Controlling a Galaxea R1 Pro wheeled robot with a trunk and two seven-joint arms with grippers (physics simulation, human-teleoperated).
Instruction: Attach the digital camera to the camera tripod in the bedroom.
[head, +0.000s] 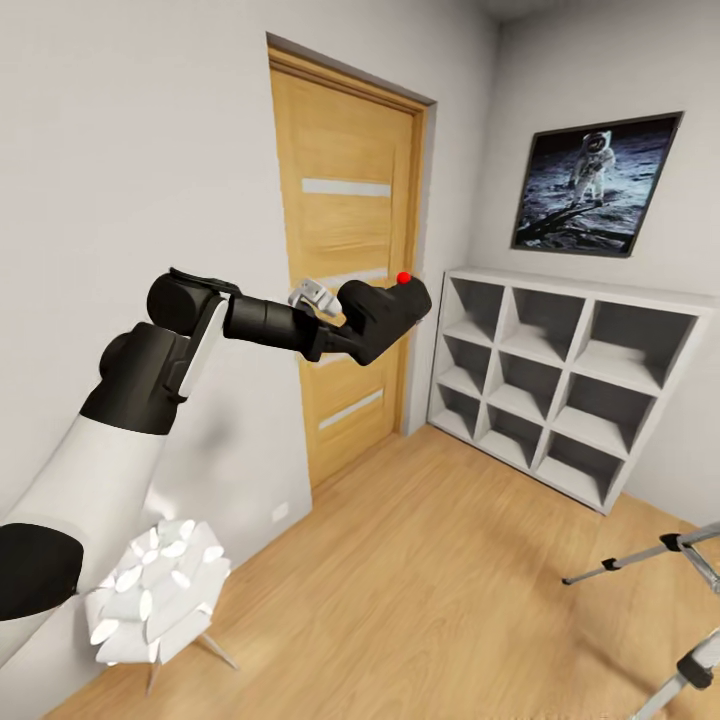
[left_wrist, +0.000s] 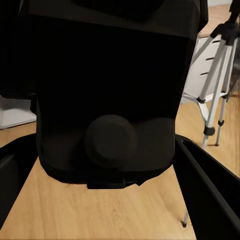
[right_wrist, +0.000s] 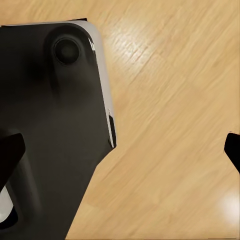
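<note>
Black digital camera (head: 388, 312), red button up, sits pinched in the left tool (head: 345, 325), held in the air before the wooden door (head: 345, 230). Right of the door stands the white cube shelf (head: 560, 375). Camera tripod (head: 670, 600) legs stand on the plank floor (head: 420, 580), below the shelf. Right tool (right_wrist: 120, 155): fingers look spread, gripping nothing.

I can't see my left gripper's (head: 345, 322) fingertips; the digital camera (head: 385, 312) covers them. Beside the white cube shelf (head: 565, 385), the camera tripod (head: 665, 600) is cut off, head out of frame. My right gripper's (right_wrist: 120, 160) fingertips show far apart at the view's edges, so it looks wide open.
</note>
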